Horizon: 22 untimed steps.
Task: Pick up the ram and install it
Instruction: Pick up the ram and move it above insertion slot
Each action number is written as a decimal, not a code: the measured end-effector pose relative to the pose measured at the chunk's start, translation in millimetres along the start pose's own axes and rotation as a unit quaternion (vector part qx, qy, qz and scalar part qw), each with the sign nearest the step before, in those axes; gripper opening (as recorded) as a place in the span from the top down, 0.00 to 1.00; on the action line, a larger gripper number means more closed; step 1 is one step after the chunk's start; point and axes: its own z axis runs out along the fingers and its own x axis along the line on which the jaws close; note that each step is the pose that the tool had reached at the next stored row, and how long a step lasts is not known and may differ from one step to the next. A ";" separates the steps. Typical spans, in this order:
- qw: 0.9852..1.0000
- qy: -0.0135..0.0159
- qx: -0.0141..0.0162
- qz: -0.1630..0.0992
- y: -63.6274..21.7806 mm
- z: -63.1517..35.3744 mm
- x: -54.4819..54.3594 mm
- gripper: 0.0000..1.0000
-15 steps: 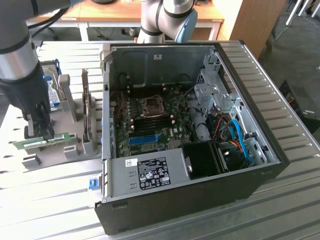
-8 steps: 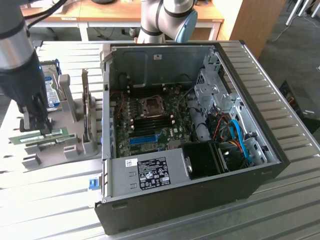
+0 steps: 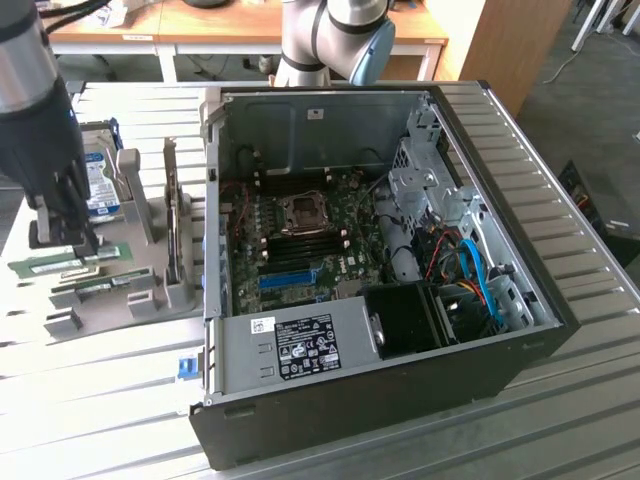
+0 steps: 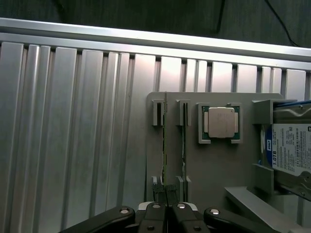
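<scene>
Gripping the ram (image 4: 165,141) with our gripper (image 4: 165,193) pinched narrow on it, we note it is held on edge above the grey holder's (image 4: 218,170) edge slot, leaving both flat faces reachable.

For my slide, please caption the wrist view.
Shut gripper on a ram stick lifted above the gray holder, beside processor and hard drive.

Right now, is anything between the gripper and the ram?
Nothing visible. The gripper, shut, grips the ram about its middle, held on edge above its grey holder; the neighbouring stick stands apart.
</scene>
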 end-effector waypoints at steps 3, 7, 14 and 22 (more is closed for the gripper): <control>1.000 0.000 0.000 0.000 0.3 -8.5 -0.3 0.89; 1.000 0.000 0.000 0.000 0.8 -20.5 -0.7 0.89; 1.000 0.000 0.000 0.000 1.6 -39.1 -1.3 0.89; 1.000 0.000 0.000 0.000 2.4 -59.0 -1.9 0.89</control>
